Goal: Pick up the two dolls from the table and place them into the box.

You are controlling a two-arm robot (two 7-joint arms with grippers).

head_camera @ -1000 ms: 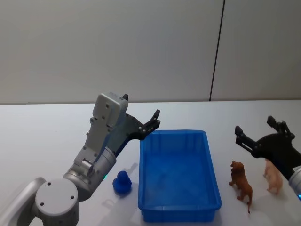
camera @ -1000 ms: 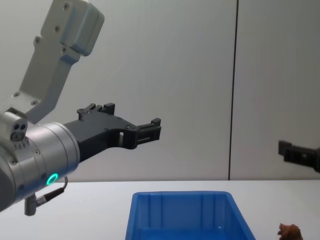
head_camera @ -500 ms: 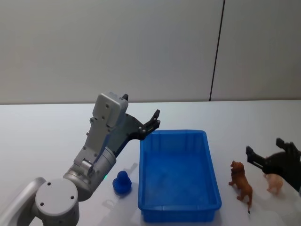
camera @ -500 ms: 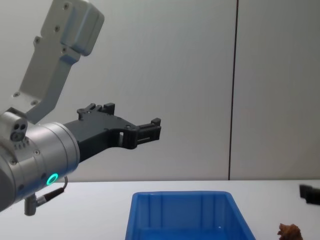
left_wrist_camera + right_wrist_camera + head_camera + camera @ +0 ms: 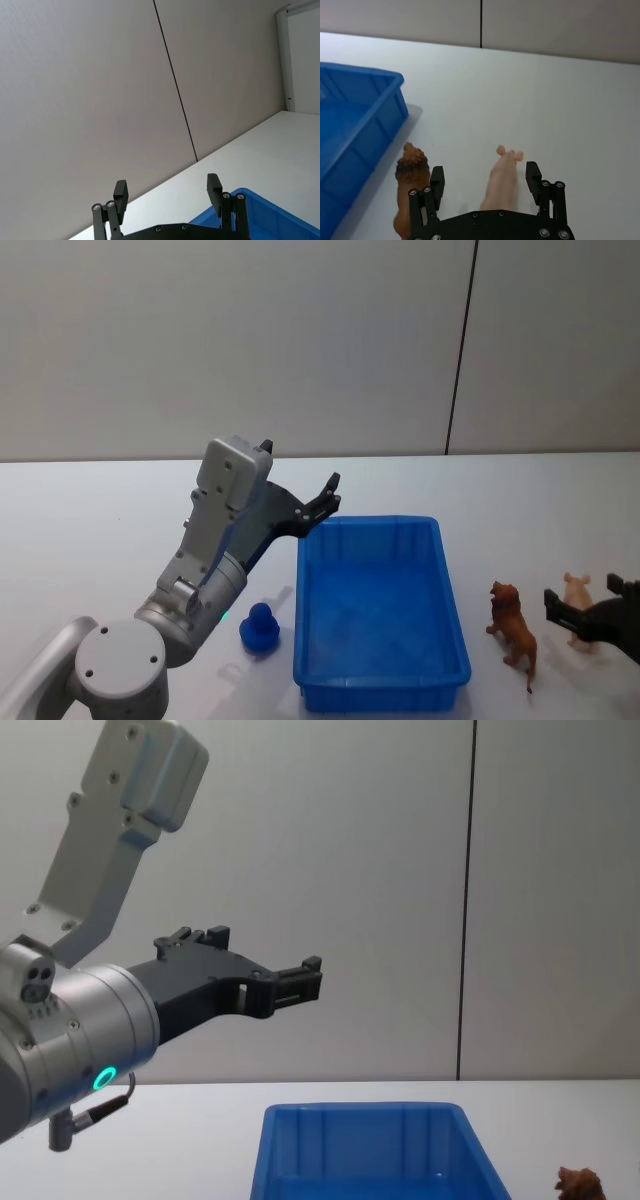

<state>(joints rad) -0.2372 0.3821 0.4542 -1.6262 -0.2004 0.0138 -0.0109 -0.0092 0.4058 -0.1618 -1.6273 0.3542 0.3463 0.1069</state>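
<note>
The pale pink doll (image 5: 503, 175) lies on the white table (image 5: 100, 530), right of the blue box (image 5: 380, 605). My right gripper (image 5: 485, 178) hangs open low over it, the pink doll (image 5: 577, 586) between its fingers with no visible contact. The reddish-brown doll (image 5: 512, 626) stands between the box and the pink one; in the right wrist view this brown doll (image 5: 412, 170) is just outside one finger. My left gripper (image 5: 326, 497) is open and empty, held high over the box's far left corner; it also shows as left gripper (image 5: 167, 190) and left gripper (image 5: 300, 977).
A small dark blue figure (image 5: 261, 627) sits on the table left of the box, below my left arm. The box (image 5: 360, 1150) holds nothing. A grey wall stands behind the table.
My right gripper has dropped and drawn back toward me, from above the two dolls to around the pink one. It has left the chest view. The left arm has not moved.
</note>
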